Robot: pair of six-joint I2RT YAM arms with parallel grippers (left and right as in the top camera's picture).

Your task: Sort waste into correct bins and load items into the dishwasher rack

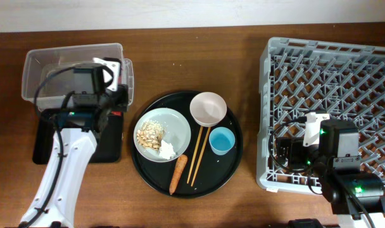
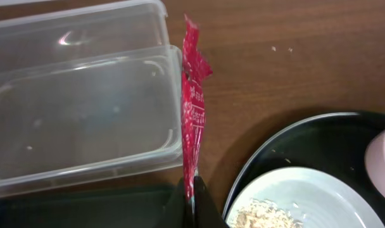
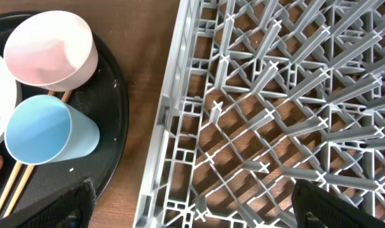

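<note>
Glossy crinkled red wrapper (image 2: 194, 114), clear smooth plastic tub (image 2: 85, 126), matt wooden table (image 2: 294, 63).

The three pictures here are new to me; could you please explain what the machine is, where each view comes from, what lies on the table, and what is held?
It is a robot with two arms at a table, each ending in a two-finger claw. One picture looks down from overhead; the other two come from a camera on each wrist. A round black tray holds a plate with food scraps and a tissue, a bowl, a blue cup, a carrot stick and chopsticks. Left of it are a clear tub and a shallow black tray; right of it, a grey dishwasher rack. The left claw is shut on a red wrapper beside the tub. The right claw hangs open over the rack's edge, holding nothing.
</note>
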